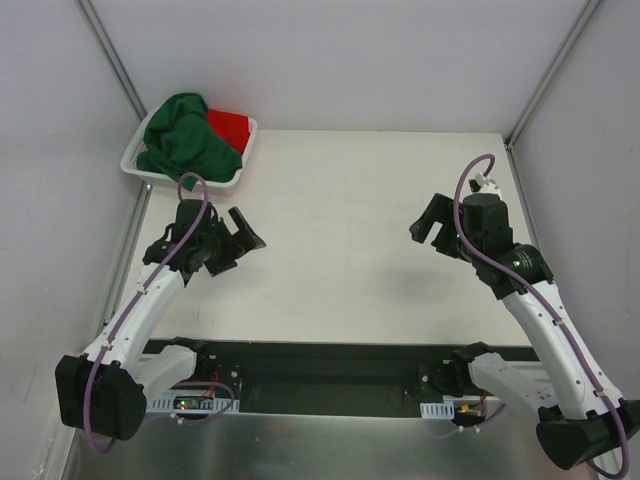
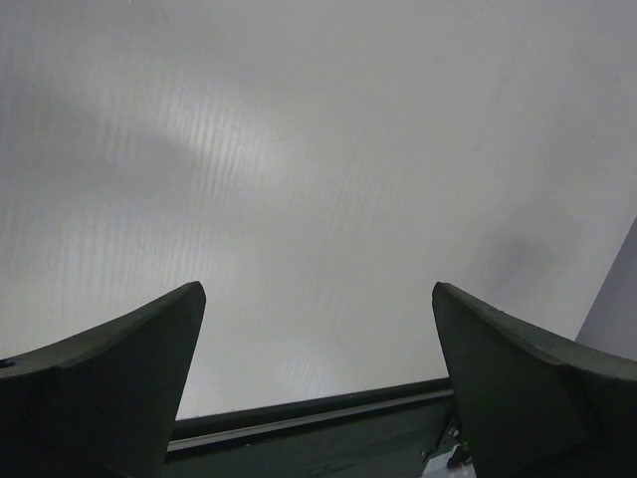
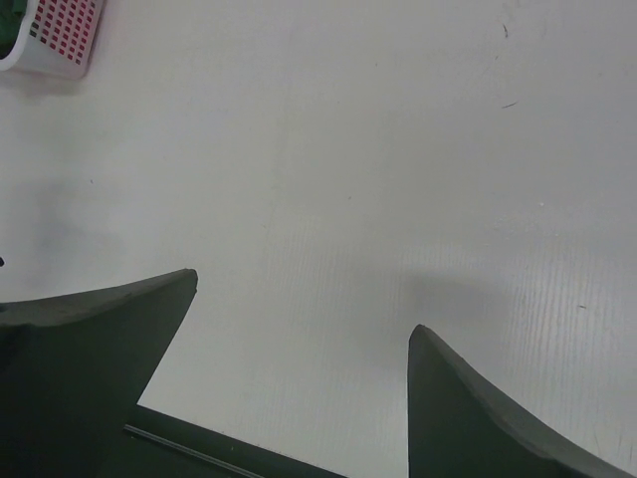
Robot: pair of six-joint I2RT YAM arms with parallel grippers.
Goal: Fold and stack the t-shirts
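Observation:
A dark green t-shirt [image 1: 185, 140] lies bunched in a white lattice basket [image 1: 241, 157] at the table's far left corner. A bright red t-shirt [image 1: 229, 125] lies beside it in the same basket. No pink t-shirt shows. My left gripper [image 1: 238, 240] is open and empty, hovering just in front of the basket; in the left wrist view [image 2: 318, 291] only bare table lies between its fingers. My right gripper [image 1: 432, 230] is open and empty above the right half of the table; it also shows in the right wrist view [image 3: 304, 304].
The basket's corner [image 3: 55, 40] shows at the top left of the right wrist view, red cloth visible through its lattice. White walls with metal rails enclose the table on three sides. A black rail [image 1: 330, 360] runs along the near edge.

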